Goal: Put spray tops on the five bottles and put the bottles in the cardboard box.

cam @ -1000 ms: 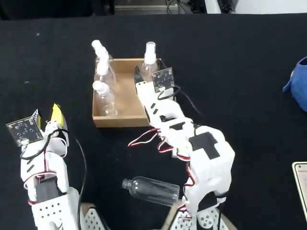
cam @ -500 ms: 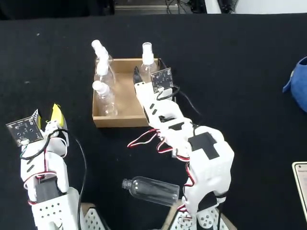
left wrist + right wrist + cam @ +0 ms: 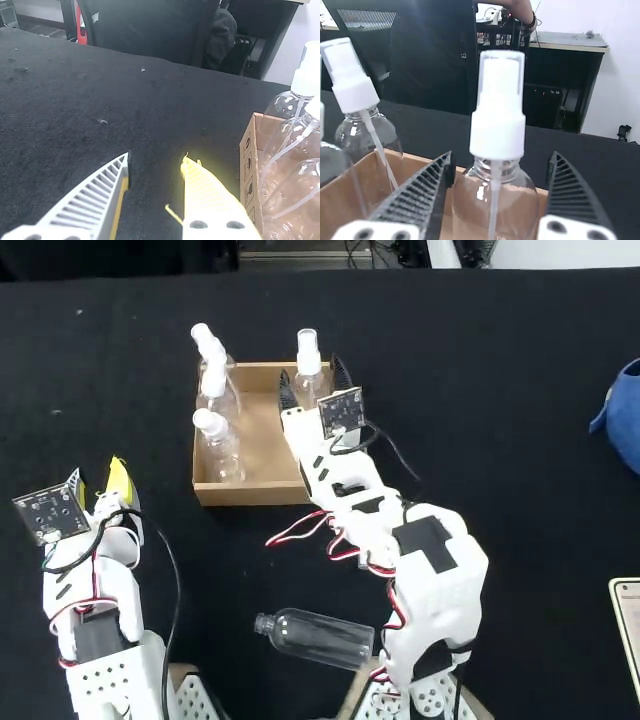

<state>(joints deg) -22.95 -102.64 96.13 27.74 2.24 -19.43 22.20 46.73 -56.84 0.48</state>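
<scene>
The cardboard box (image 3: 265,445) stands on the black table ahead of the right arm. Three capped spray bottles (image 3: 215,400) stand along its left wall. A fourth capped bottle (image 3: 308,365) stands upright in the far right corner, and my right gripper (image 3: 312,375) is open around it. In the right wrist view the black fingers (image 3: 420,195) flank this bottle (image 3: 497,115) with gaps on both sides. A capless clear bottle (image 3: 322,637) lies on its side near the right arm's base. My left gripper (image 3: 98,478) sits open with nothing between its fingers (image 3: 155,159), left of the box (image 3: 248,170).
A blue object (image 3: 625,410) pokes in at the right edge, and a pale card (image 3: 628,625) lies at the lower right. Open black table surrounds the box. The right arm's body and red wires (image 3: 330,535) reach over the table toward the box's right side.
The right gripper's fingers have spread apart and let go of the capped bottle, which now stands in the box's far right corner. The left arm has stayed still.
</scene>
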